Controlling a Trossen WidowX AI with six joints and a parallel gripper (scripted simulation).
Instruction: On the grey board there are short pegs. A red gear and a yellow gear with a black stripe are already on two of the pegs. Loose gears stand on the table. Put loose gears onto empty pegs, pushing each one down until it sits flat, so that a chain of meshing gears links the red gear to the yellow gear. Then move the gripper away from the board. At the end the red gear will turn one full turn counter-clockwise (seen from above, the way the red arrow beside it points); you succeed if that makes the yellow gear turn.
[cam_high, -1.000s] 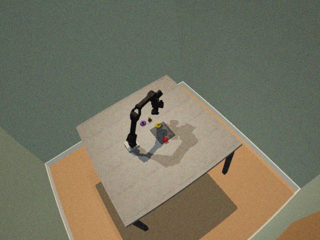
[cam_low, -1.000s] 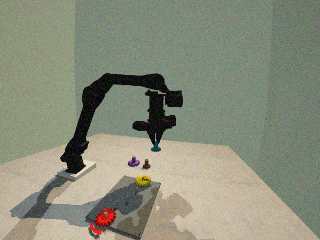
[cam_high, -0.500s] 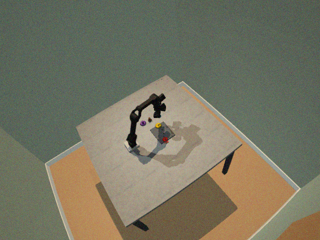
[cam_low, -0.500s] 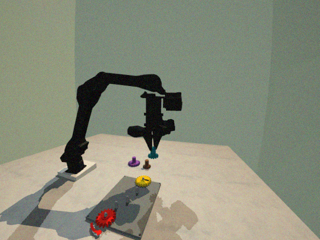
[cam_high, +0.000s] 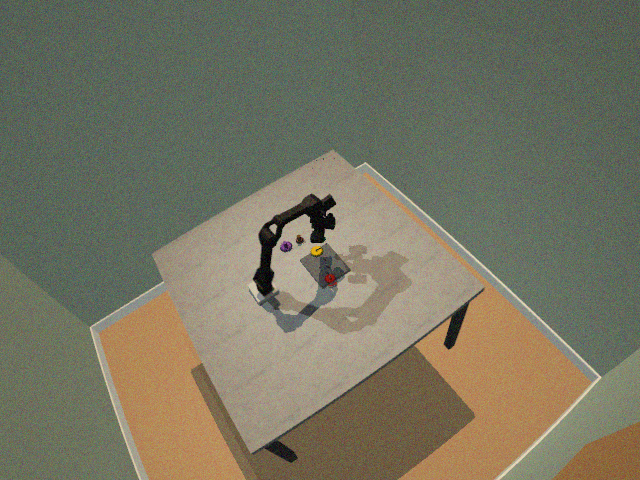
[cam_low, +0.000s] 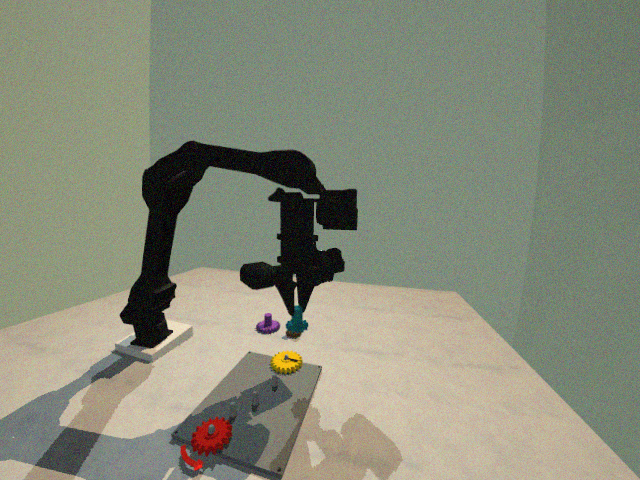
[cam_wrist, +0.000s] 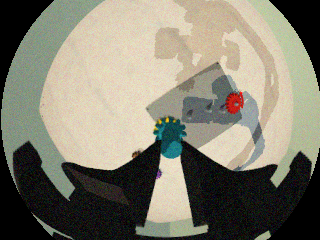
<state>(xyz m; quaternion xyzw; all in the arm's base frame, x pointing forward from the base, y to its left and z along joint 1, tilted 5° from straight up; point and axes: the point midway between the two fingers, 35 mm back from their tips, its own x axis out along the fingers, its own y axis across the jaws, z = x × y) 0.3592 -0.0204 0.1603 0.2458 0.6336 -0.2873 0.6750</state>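
Observation:
My gripper (cam_low: 297, 311) (cam_wrist: 171, 145) is shut on the stem of a teal gear (cam_low: 296, 324) (cam_wrist: 170, 131) and holds it above the table, near the yellow gear's end of the board. The grey board (cam_high: 338, 263) (cam_low: 294, 444) (cam_wrist: 160, 105) carries the red gear (cam_high: 329, 279) (cam_low: 211, 436) (cam_wrist: 233, 103) at one end and the yellow gear (cam_high: 316, 251) (cam_low: 286, 362) at the other. In the wrist view the teal gear mostly hides the yellow gear. Three bare pegs show between them, such as one peg (cam_low: 275, 383). A purple gear (cam_high: 285, 246) (cam_low: 267, 325) (cam_wrist: 158, 174) and a small brown gear (cam_high: 299, 239) (cam_low: 293, 334) (cam_wrist: 136, 154) stand on the table.
The red arrow (cam_low: 190, 458) (cam_wrist: 242, 100) curves beside the red gear. The arm's white base (cam_high: 258, 292) (cam_low: 175, 341) stands left of the board. The arm's shadow falls across the board and pegs. The purple and brown gears stand beyond the yellow end of the board.

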